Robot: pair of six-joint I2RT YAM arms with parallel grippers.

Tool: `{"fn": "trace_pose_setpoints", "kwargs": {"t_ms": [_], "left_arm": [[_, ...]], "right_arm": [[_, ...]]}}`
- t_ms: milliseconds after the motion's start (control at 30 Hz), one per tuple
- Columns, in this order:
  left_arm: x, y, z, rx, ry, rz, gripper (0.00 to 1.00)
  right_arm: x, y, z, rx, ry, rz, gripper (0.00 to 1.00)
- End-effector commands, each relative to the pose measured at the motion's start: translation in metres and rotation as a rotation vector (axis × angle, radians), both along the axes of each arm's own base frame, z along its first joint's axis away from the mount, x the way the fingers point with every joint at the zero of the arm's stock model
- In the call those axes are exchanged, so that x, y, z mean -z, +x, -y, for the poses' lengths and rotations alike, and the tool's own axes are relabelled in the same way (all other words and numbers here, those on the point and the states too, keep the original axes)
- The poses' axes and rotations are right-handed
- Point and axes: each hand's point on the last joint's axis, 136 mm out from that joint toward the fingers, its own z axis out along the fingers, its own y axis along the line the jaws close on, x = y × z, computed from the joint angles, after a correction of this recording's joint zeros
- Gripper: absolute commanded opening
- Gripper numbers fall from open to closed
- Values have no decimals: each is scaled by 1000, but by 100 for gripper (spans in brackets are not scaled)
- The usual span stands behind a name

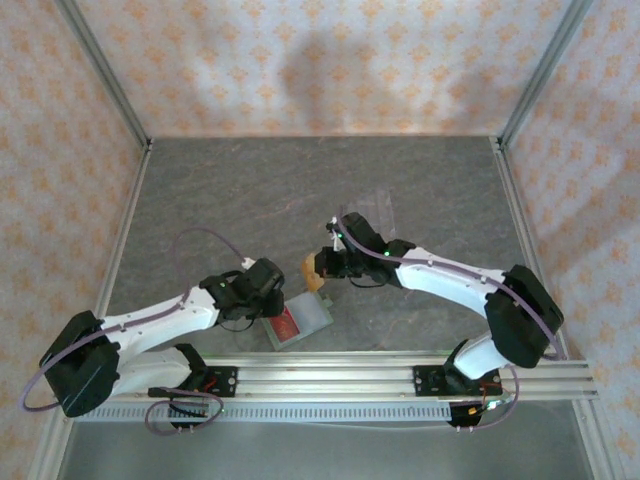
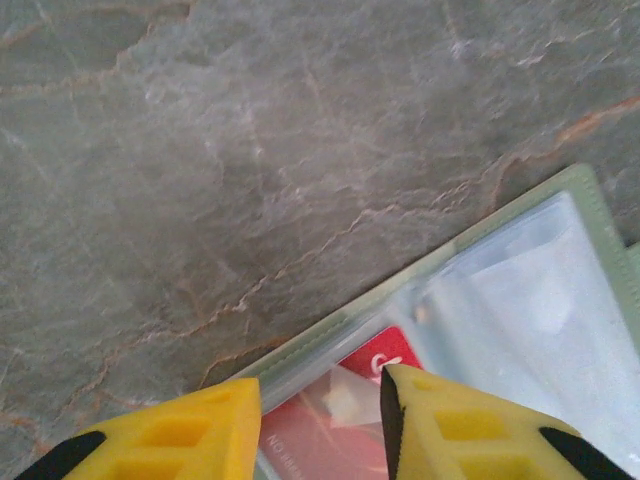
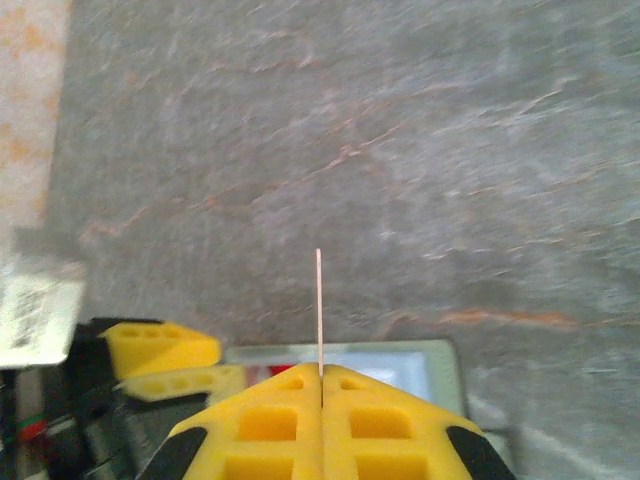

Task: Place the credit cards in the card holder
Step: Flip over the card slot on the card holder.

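Your right gripper (image 3: pixel 320 378) is clenched on a gold-orange card (image 1: pixel 312 269), held upright above the grey stone-patterned table (image 1: pixel 220 200). From its wrist camera the card appears edge-on, a thin pale line rising from the closed yellow fingers. Just below it lies the card holder (image 1: pixel 314 312), opened flat near the table's front edge, with a sage-green rim and pale, glossy pockets. A red card (image 2: pixel 385 352) is already tucked under one pocket. Your left gripper (image 2: pixel 318 400) sits over the holder's corner with its jaws spread apart, gripping nothing. A clear tray (image 1: pixel 372 210) stands farther back. The card is probably light, stiff and slick, so pinch its flat faces near one short end and leave the leading edge free. The holder looks soft and light, and it may slide when the card pushes in.
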Motion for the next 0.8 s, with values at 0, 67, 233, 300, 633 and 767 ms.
{"fn": "trace_pose_setpoints", "kwargs": {"t_ms": [0, 67, 233, 300, 633, 767], "left_arm": [[1, -12, -6, -7, -5, -34, 35], [4, -18, -8, -13, -16, -47, 36], [25, -28, -7, 5, -2, -125, 36], [29, -29, -7, 5, 9, -136, 36], [43, -29, -13, 4, 60, -152, 36], [49, -21, -3, 23, 63, -157, 36]], "right_arm": [[9, -11, -4, -21, -12, -76, 0], [16, -18, -6, -46, -32, -86, 0], [47, -22, 2, -30, -103, -126, 0], [59, -21, 6, -13, -129, -132, 0], [80, -12, 44, 144, -234, -71, 0], [76, -19, 28, 88, -178, -102, 0]]}}
